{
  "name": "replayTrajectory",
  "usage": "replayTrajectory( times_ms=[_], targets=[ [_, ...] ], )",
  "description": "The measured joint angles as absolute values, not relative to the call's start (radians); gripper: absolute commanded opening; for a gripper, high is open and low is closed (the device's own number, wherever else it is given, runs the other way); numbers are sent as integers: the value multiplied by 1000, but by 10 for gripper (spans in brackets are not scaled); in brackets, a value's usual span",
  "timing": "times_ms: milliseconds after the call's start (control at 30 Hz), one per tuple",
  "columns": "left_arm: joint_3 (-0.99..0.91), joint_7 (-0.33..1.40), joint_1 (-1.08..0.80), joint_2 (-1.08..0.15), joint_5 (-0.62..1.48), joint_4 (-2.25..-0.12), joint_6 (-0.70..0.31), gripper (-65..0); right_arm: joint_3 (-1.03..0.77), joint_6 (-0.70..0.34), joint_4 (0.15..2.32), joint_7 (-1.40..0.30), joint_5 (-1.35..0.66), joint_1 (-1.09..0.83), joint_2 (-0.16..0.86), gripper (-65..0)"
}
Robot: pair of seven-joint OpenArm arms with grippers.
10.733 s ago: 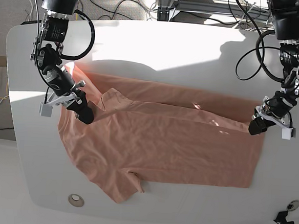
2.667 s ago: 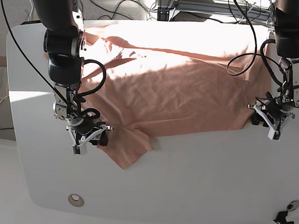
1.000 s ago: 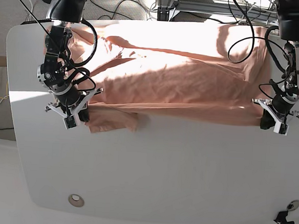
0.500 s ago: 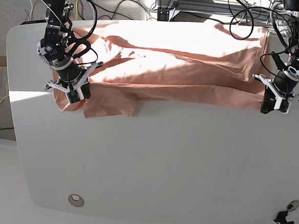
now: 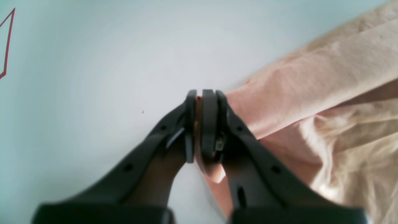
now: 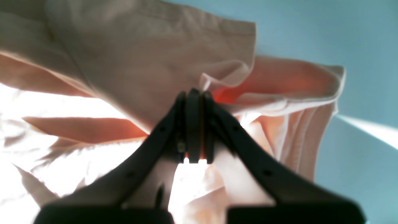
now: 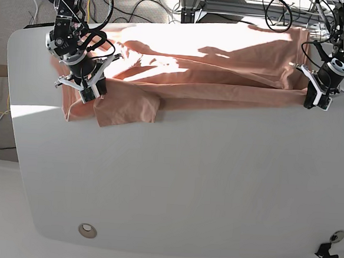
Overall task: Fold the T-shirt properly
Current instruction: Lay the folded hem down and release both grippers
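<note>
The white table (image 7: 174,188) carries the T-shirt (image 7: 212,64), which lies bunched in long folds along the far edge of the tabletop, stretched between the two grippers, with most of the near tabletop bare. The salmon-pink fabric spans from the right gripper (image 7: 93,91) at the base view's left to the left gripper (image 7: 313,101) at that view's right. A loose sleeve flap (image 7: 129,107) of the shirt lies flat just beside the right gripper, toward the near side of the table. The left gripper (image 5: 202,124) is clamped on a corner of the T-shirt (image 5: 311,93); its jaws are pressed together with a thin layer of cloth between them, and the remaining fabric extends to one side of the fingers. The right gripper (image 6: 194,124) is likewise clamped on the T-shirt (image 6: 124,56), with gathered folds and a hemmed edge lying directly ahead of its closed jaws.
</note>
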State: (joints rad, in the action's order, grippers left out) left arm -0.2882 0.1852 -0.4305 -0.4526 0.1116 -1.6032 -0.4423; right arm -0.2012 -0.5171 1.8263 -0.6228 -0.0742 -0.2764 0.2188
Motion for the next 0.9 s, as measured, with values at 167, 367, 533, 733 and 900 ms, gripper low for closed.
replayTrajectory(
  times_ms=[167,367,533,733,900],
  targets=[
    [-288,182,-456,-458,111,-1607,-442,-650,-202,-516,1847,-617,-75,-310,233,-650],
    [-289,186,-486,-488,109,-1610,-446,-650,-201,-516,1851,-614,-74,-334,233,-650],
    [-288,262,-500,-519,108,-1611,-448,-548,-202,-505,1851,-675,-69,-333,233,-244],
    [-288,288,-461,-519,106,-1609,-439,-311,-263,-508,1858,-690,-74,-331,223,-156],
    [-370,291,-405,-522,110,-1638,-437,-315,-300,-514,1879,-692,-75,-282,227,-157]
  ],
)
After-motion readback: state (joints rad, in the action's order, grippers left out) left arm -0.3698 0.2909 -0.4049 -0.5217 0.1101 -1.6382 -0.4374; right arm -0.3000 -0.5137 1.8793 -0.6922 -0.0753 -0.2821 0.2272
